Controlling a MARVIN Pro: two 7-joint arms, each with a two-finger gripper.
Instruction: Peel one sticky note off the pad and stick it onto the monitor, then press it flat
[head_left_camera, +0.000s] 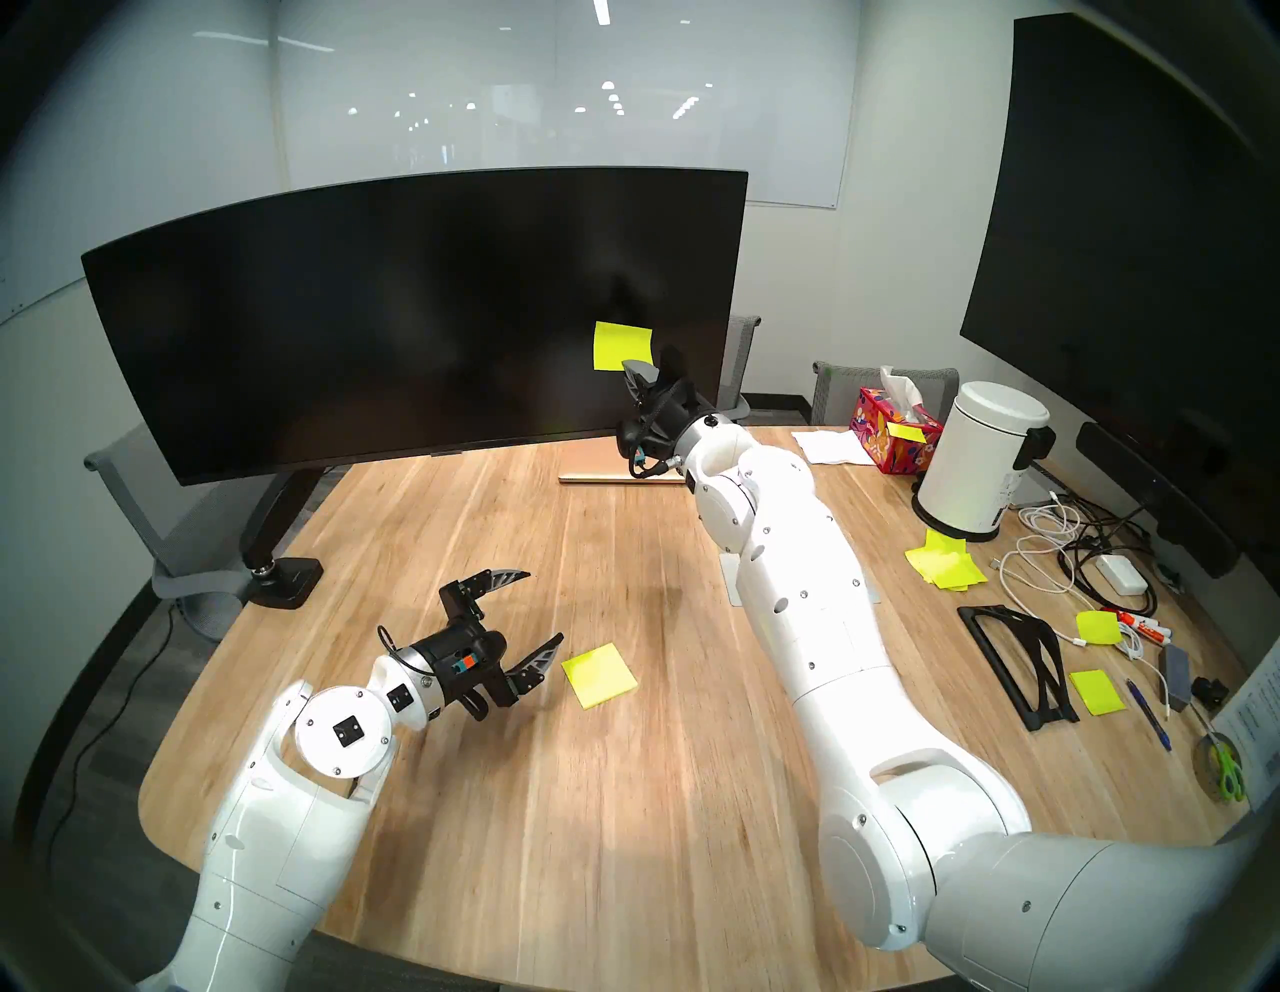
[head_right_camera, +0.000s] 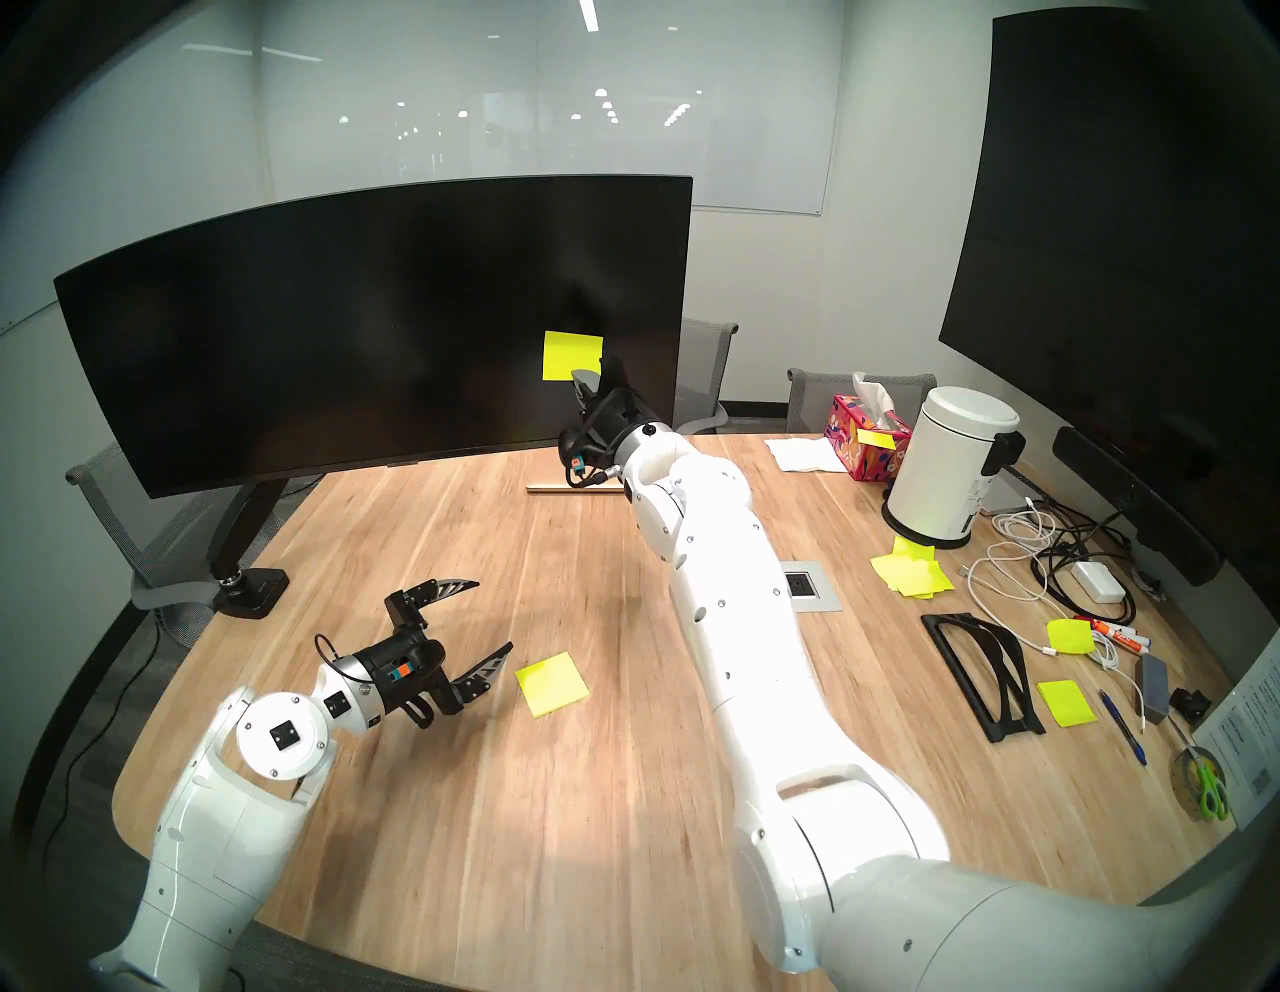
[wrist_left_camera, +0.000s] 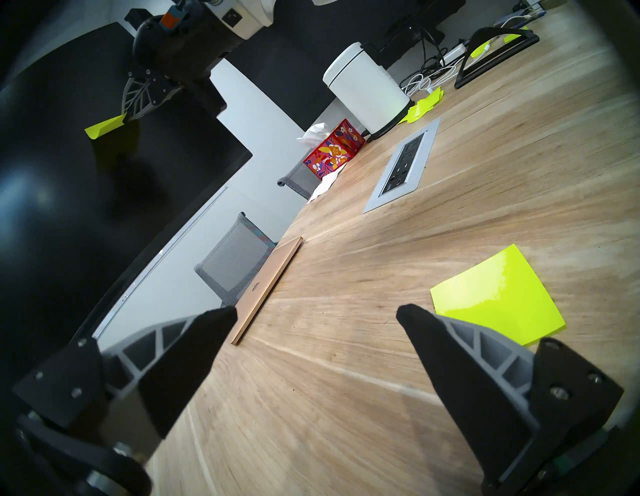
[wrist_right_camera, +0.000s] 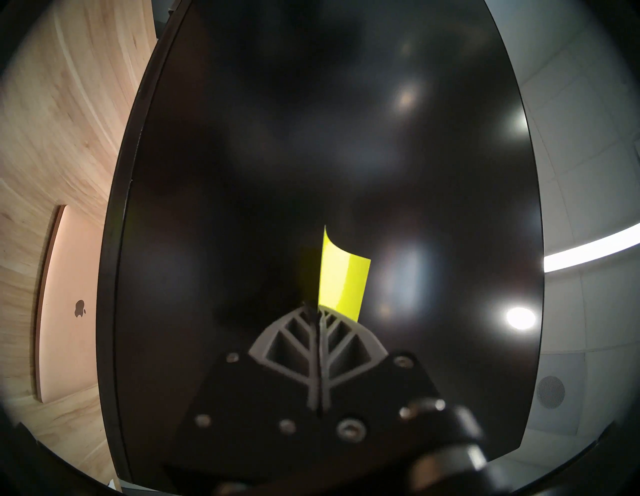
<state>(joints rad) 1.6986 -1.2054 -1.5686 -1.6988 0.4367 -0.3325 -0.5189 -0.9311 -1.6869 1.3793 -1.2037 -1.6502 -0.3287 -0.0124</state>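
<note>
The monitor (head_left_camera: 381, 312) is a wide curved black screen at the table's back left. My right gripper (head_left_camera: 632, 367) is shut on the lower right corner of the sticky note (head_left_camera: 620, 345), a neon yellow-green sheet held up at the screen's right part. In the right wrist view the sticky note (wrist_right_camera: 343, 280) curls beyond the closed gripper (wrist_right_camera: 317, 308); I cannot tell whether it touches the monitor (wrist_right_camera: 311, 138). The pad (head_left_camera: 599, 675) lies flat on the table. My left gripper (head_left_camera: 544, 606) is open and empty just left of the pad (wrist_left_camera: 495, 298).
A gold laptop (head_left_camera: 609, 478) lies closed under the monitor's right end. At the right stand a tissue box (head_left_camera: 893, 429), a white bin (head_left_camera: 983, 461), a heap of yellow notes (head_left_camera: 945, 564), cables, a black stand (head_left_camera: 1018, 658) and a wall screen (head_left_camera: 1122, 242). A power socket (head_right_camera: 807, 585) is set in the table.
</note>
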